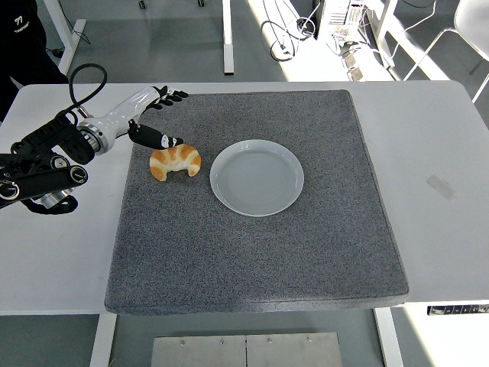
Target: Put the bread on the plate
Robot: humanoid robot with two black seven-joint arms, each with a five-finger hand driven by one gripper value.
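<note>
A golden croissant lies on the grey mat, just left of an empty pale round plate. My left hand reaches in from the left edge and hovers at the croissant's far left side. Its fingers are spread and its thumb points down to the croissant's top edge. It holds nothing. My right arm does not show.
The mat covers the middle of the white table. A person's dark sleeve shows at the top left corner. Cables and table legs stand on the floor beyond the far edge.
</note>
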